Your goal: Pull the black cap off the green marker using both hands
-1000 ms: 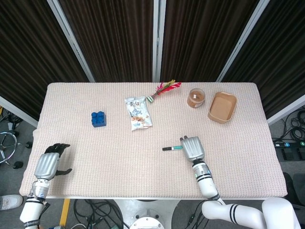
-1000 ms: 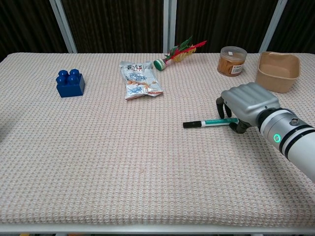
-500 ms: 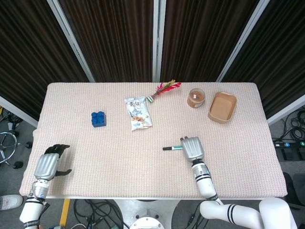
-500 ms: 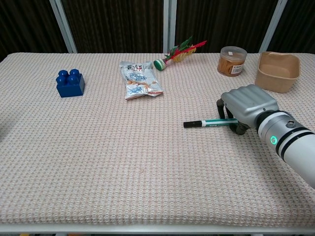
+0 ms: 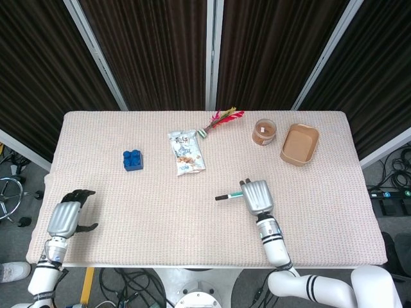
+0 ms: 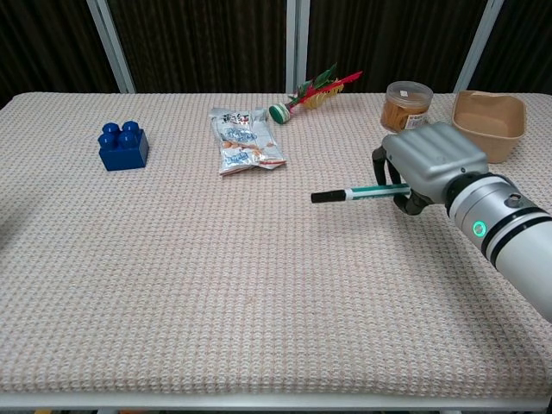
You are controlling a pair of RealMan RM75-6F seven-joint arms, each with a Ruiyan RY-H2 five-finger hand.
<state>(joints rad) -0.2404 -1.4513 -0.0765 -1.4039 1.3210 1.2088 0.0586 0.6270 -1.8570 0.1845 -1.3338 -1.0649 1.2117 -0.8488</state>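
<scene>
My right hand (image 5: 256, 196) (image 6: 429, 162) grips the green marker (image 6: 373, 191) (image 5: 234, 195) by its rear end and holds it just above the table, about level. Its black cap (image 6: 328, 197) (image 5: 222, 197) is still on and points left, toward the table's middle. My left hand (image 5: 66, 215) hovers at the near left edge of the table, far from the marker, with its fingers open and nothing in them. The chest view does not show the left hand.
A blue toy brick (image 5: 133, 160) sits at the left. A snack packet (image 5: 186, 152) lies mid-table, with a red-and-green feathered toy (image 5: 220, 119) behind it. A lidded jar (image 5: 264, 131) and a brown tray (image 5: 299, 144) stand at the back right.
My right hand has closed on the marker and lifted it off the cloth, shifting it slightly left and away. The left hand has hardly moved.
</scene>
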